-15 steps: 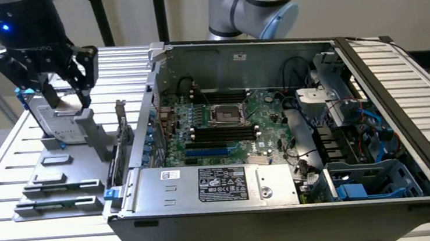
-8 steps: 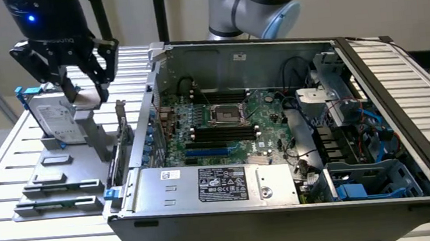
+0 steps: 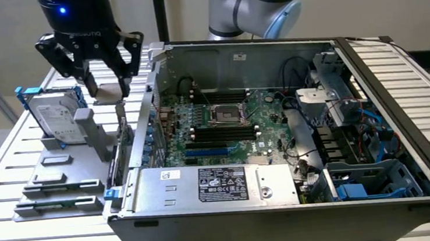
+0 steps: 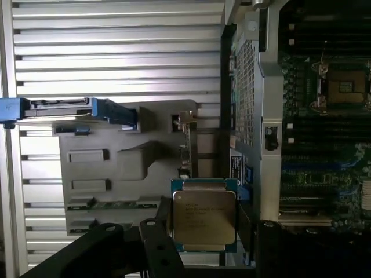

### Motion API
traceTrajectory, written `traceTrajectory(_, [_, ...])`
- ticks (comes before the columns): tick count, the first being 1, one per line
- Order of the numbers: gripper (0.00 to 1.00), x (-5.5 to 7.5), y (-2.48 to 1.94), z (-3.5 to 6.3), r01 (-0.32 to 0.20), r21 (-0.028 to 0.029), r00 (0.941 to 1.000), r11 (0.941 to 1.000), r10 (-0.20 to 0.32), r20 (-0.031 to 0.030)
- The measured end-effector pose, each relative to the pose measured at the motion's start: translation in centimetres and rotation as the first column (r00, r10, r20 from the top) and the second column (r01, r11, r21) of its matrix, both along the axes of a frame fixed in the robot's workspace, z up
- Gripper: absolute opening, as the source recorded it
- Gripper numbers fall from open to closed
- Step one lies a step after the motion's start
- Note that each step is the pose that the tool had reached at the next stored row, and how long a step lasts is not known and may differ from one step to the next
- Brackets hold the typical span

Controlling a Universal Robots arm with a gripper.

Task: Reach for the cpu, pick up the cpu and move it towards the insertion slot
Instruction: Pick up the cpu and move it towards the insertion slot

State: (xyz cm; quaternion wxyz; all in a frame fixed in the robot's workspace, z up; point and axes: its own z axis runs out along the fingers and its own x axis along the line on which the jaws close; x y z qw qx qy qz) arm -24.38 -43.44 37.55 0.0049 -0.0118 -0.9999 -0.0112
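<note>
The cpu (image 4: pixel 204 211), a flat square chip with a silver top and pale rim, sits between the dark fingers (image 4: pixel 160 231) of my gripper (image 4: pixel 203 231), which is shut on it. In the exterior view the gripper (image 3: pixel 108 90) hangs above the grey fixture (image 3: pixel 57 181), outside the computer case's wall on the exterior view's left, with the cpu (image 3: pixel 109 93) showing as a small grey plate between the fingers. The insertion slot (image 3: pixel 226 115), a silver-framed square socket with a dark centre, lies on the motherboard inside the case, to the exterior view's right of the gripper. The wrist view shows the slot (image 4: pixel 345 87) beyond the case wall.
A silver hard drive with blue rails (image 3: pixel 55 117) stands in the grey fixture down and to the exterior view's left of the gripper. The open computer case (image 3: pixel 285 208) has a tall metal side wall (image 3: pixel 151 102) between gripper and motherboard. Black memory slots (image 3: pixel 220 134), cables and a drive cage (image 3: pixel 356 137) crowd the inside.
</note>
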Motion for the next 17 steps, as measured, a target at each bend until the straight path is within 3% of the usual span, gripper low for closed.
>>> traceTrajectory(8, [0.55, 3.7, 0.02, 0.25, 0.0, 0.0045, 1.0, 1.0, 0.0, -0.0013])
traceTrajectory(17, [0.55, 7.7, 0.14, 0.26, 0.0, 0.0056, 1.0, 1.0, 0.0, -0.002])
